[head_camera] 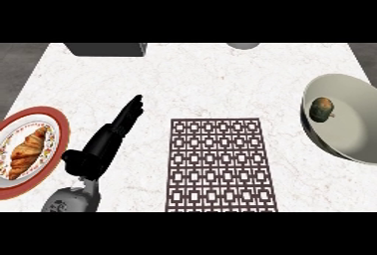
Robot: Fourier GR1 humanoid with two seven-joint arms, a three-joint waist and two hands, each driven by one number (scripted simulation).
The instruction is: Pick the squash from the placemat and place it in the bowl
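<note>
1. Squash (321, 109) sits inside the bowl (353, 130) at the right edge of the frame, against the bowl's left inner wall. Dark green-brown body, small stem pointing right.
2. Bowl is pale grey-green, large, partly cut off by the right edge. Sits on the white marble counter (199, 79), well apart from the placemat (221, 164).
3. Placemat: dark brown lattice pattern, centre-bottom of frame, nothing on it.
4. Left hand (110, 139) shows lower left, forearm coming up from the bottom edge. Fingers straight and together, pointing toward the upper right, holding nothing.
5. Squash vs. hand: far apart. Hand is left of the placemat, squash is right of it, the whole mat lies between them. No contact.
6. Right hand: not visible anywhere in the frame.
7. Plate (53, 149) with red rim at the left edge, just beside the left hand's wrist; croissant (26, 149) lies on it.
8. Top of frame: dark grey box-shaped thing (106, 49) upper left, and a grey rounded thing (243, 45) at top centre, both cut off, can't tell what they are.
</note>
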